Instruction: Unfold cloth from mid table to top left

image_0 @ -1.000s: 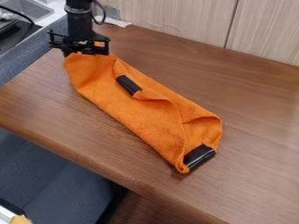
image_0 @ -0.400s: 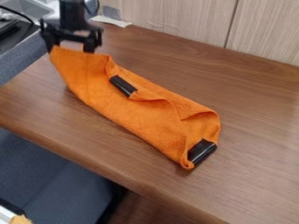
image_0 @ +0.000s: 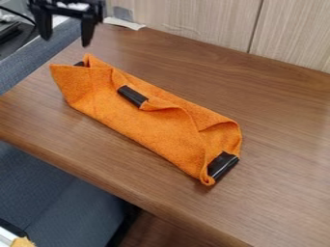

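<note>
Near the top left corner, my black gripper (image_0: 65, 36) hangs above the table's edge, open, its two fingers wide apart with nothing between them. Below it and apart from it lies the orange cloth (image_0: 138, 123), stretched diagonally from upper left to lower right. Its upper left end stands slightly raised in a fold, with a dark piece partly showing behind it. One black clip sits on the cloth's upper middle and another at its lower right end. Folds overlap along the cloth's right side.
The wooden table (image_0: 283, 188) ends at a pale panelled wall (image_0: 193, 17) behind. A white scrap (image_0: 124, 23) lies by the wall. Beyond the left edge are a blue-grey padded surface (image_0: 51, 181) and a sink (image_0: 29, 7).
My gripper has let go of the cloth's upper left end and risen up and left. That end has shifted left and dropped into a fold; the rest of the cloth slid slightly.
</note>
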Tool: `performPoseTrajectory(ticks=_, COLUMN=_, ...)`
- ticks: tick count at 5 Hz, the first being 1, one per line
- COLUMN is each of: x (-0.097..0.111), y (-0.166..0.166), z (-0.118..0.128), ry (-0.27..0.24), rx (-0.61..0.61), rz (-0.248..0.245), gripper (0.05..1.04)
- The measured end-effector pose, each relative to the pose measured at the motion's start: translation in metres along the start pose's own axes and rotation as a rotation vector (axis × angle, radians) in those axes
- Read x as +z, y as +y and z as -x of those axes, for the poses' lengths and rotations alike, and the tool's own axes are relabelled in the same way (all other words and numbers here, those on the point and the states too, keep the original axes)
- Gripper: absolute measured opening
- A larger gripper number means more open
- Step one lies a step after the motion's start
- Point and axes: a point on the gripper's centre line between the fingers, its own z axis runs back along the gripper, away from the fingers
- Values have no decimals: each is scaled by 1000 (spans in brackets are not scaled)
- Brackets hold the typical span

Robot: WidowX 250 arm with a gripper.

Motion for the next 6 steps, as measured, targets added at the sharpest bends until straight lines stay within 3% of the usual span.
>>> performPoseTrajectory(ticks=1, x=9, y=3, z=10, ry=-4, rx=7, rz=12, gripper=1001)
performPoseTrajectory(ticks=6, x=10, y=3, z=10, ry=-8, rx=7, rz=11, gripper=1001)
